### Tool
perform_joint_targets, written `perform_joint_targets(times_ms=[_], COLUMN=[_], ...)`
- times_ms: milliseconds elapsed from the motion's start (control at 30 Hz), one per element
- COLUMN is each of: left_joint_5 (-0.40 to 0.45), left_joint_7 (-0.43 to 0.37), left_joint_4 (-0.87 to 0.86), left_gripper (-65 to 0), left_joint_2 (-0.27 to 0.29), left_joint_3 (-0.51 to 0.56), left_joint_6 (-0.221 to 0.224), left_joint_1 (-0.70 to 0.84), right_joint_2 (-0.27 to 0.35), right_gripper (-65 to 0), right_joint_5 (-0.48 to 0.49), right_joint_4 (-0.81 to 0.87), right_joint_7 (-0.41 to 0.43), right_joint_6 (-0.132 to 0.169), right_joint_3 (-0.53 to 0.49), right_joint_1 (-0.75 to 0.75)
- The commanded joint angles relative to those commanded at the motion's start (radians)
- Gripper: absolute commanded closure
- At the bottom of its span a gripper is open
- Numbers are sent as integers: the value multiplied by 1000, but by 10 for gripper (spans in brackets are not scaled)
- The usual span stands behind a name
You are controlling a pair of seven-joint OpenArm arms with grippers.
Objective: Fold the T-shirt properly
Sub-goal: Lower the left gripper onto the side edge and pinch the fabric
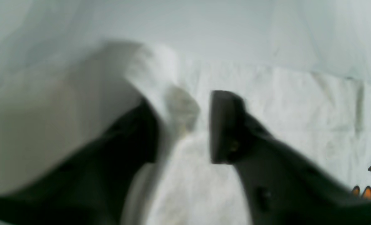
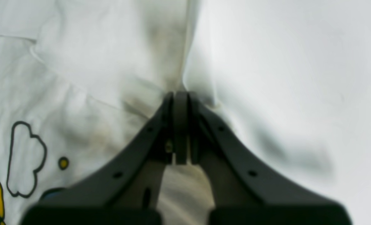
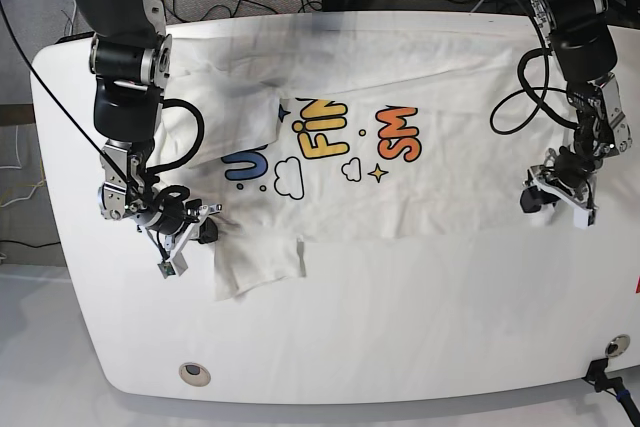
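White cotton, the short-sleeved T-shirt lies spread print-up across the white table, its blue, yellow and orange lettering with clouds and stars readable from my base view. It sits between my two grippers, its long edges running from one to the other.

My right gripper has its black jaws pressed together on a pinch of the cloth; the fabric bunches and puckers just ahead of the tips, with a cloud outline and a yellow dot off to its left side in the wrist view. In the base view this grip is at the sleeve end, close to the loose flap that hangs toward the table's near edge.

My left gripper is at the opposite end of the shirt. Its jaws stand apart with a ridge of white cloth rising between them; I judge it spread and not yet clamped, though the view is blurred.

So I read this as the grasping step ahead of a fold: one corner held, the other being taken. Next I need the left jaws to close on that ridge, catching all layers, before both arms lift together evenly.
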Motion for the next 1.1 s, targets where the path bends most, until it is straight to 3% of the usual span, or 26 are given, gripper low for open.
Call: perform_joint_targets(times_ms=[267,600,1000,1067,1100], left_joint_5=[0,0,2,5,5], left_joint_7=[6,5,8,8,8], left_joint_4=[126,127,244,242,241], left_gripper=[-116,-116,-122,-179,-254], left_joint_2=[-2,-2,-6,-8,-8], left_joint_3=[-97,-94,-95,-95,-95], left_joint_6=[0,0,0,0,5], left_joint_1=[6,32,92,92,92], right_joint_2=[0,-2,0,0,0], right_gripper=[0,0,0,0,0], right_joint_5=[6,3,3,3,3], right_joint_4=[11,189,190,190,190], right_joint_7=[0,-100,-98,-97,-97], right_joint_6=[2,2,2,2,2], right_joint_3=[2,2,2,2,2], right_joint_1=[3,-21,-43,-43,-43])
